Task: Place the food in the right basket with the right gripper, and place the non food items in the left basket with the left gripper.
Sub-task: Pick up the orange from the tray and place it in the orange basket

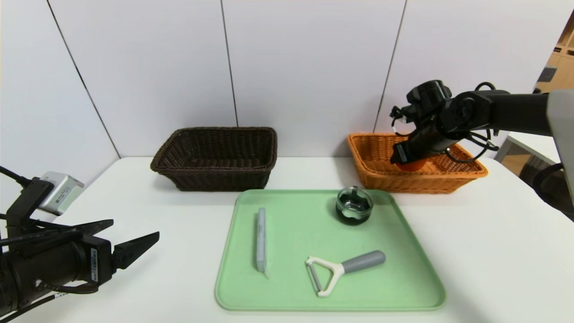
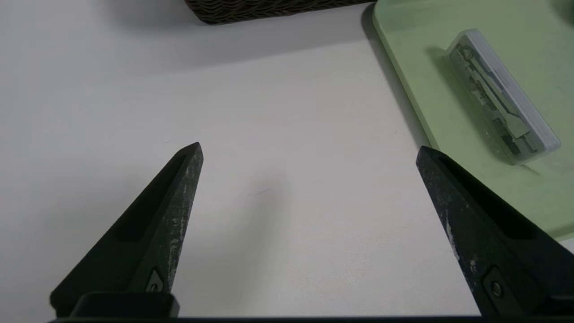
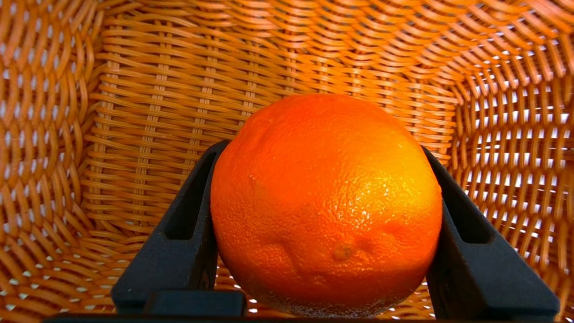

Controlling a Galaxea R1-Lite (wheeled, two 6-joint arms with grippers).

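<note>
While the right gripper pinches the orange fruit by its rounded flanks inside the orange-tan basket, you should treat it as firm, weighty and prone to rolling once released.
</note>
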